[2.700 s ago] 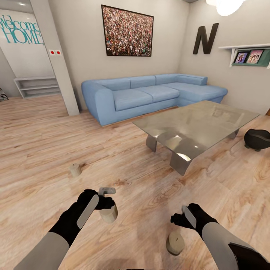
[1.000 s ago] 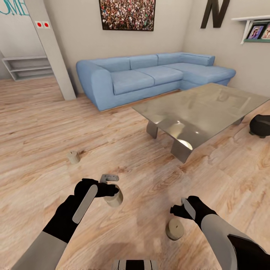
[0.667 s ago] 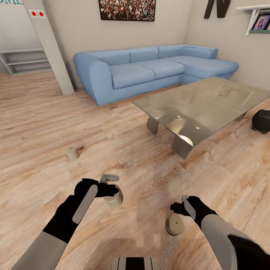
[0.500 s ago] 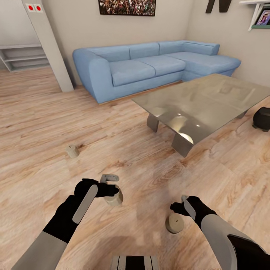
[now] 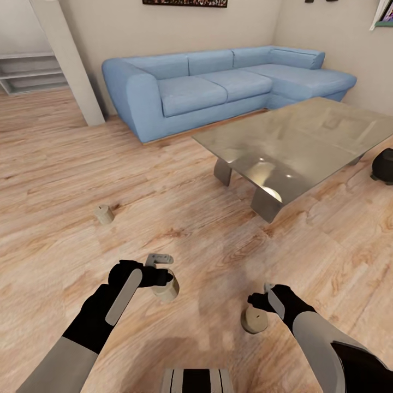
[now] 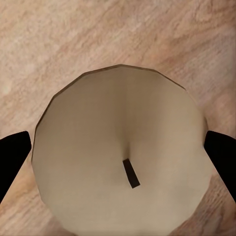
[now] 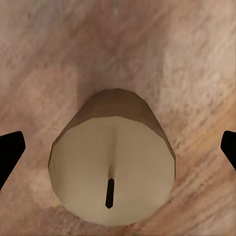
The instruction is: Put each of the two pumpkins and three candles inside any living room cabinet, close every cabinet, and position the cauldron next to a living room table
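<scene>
Your left gripper (image 5: 161, 273) has a candle (image 5: 165, 287) between its fingers; in the head view the pale cylinder hangs tilted just under the black hand, above the wooden floor (image 5: 65, 164). The left wrist view adds what the head view hides — the candle's flat top (image 6: 120, 157) with its short dark wick, and a black fingertip (image 6: 12, 157) at either side, right against the rim, so the jaws are narrowed onto it.

Your right gripper (image 5: 261, 303) hovers over a second candle (image 5: 254, 320), which stands on the floor near you, to the right. The right wrist view shows this second candle (image 7: 112, 172) from above, wick included, with the fingertips (image 7: 10, 147) far out at the picture's two edges, well apart from the wax — the jaws are wide and touch nothing.

A third candle (image 5: 103, 214) lies on the floor farther off to the left, alone and well apart from both arms.

Beyond them, a low glass-topped table (image 5: 305, 142) on metal legs stands to the far right, nothing resting on its top. A dark rounded cauldron (image 5: 383, 167) sits on the floor at the right edge, just beside the table's far corner. A blue corner sofa (image 5: 218, 84) runs along the far wall behind the table, and a grey pillar (image 5: 68, 60) rises at far left with pale shelves (image 5: 27, 73) behind it.
</scene>
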Controlling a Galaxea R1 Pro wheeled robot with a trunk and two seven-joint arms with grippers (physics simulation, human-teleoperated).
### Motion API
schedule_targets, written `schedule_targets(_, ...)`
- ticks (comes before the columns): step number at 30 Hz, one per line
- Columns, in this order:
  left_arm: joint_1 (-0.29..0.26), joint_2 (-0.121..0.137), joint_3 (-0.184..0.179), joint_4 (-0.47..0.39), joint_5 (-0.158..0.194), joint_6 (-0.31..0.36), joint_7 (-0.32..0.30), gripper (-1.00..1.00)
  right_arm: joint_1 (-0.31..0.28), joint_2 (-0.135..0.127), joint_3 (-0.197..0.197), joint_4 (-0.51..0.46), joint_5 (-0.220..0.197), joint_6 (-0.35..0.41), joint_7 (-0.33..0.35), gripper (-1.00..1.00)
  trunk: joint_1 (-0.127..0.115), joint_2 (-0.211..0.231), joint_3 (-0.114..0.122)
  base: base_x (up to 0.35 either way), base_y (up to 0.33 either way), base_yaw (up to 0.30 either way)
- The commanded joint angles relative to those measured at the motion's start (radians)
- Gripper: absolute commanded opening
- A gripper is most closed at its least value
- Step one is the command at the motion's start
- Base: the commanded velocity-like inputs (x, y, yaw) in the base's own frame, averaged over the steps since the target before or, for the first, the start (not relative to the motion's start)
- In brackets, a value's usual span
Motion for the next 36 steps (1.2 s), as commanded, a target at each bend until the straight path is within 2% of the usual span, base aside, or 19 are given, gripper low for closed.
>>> schedule_targets(1,-0.001,0.001,-0.002,-0.001,0.011,0.002,0.010,-1.00,0.000,0.001,-0.005,-0.002,0.001,0.003,-0.002,1.00,0.000,0.000,-0.001,0.000,0.000,0.000)
schedule_targets(5,-0.001,0.001,-0.002,-0.002,0.011,0.002,0.010,-1.00,0.000,0.001,-0.003,0.001,0.001,-0.002,-0.002,1.00,0.000,0.000,-0.001,0.000,0.000,0.000)
schedule_targets(9,-0.001,0.001,-0.003,-0.001,0.011,0.002,0.010,-1.00,0.000,0.001,-0.004,0.004,0.001,-0.003,-0.002,1.00,0.002,-0.001,-0.016,0.000,0.000,0.000)
schedule_targets(16,-0.001,0.001,-0.003,-0.001,0.011,0.002,0.010,-1.00,0.000,0.004,-0.003,0.008,0.000,-0.002,-0.002,1.00,0.002,-0.001,-0.016,0.000,0.000,0.000)
schedule_targets(25,-0.001,0.001,-0.004,-0.001,0.011,0.002,0.010,-1.00,0.000,0.026,-0.002,0.008,0.000,0.000,-0.003,1.00,0.002,-0.001,-0.016,0.000,0.000,0.000)
schedule_targets(29,-0.001,0.001,-0.004,-0.001,0.011,0.002,0.010,-1.00,0.000,0.028,-0.001,0.008,0.000,0.000,-0.003,1.00,0.003,-0.002,-0.028,0.000,0.000,0.000)
schedule_targets(36,-0.001,0.000,-0.004,-0.001,0.008,0.002,0.010,-1.00,0.000,0.022,-0.006,0.009,0.001,0.006,-0.005,1.00,0.003,-0.002,-0.028,0.000,0.000,0.000)
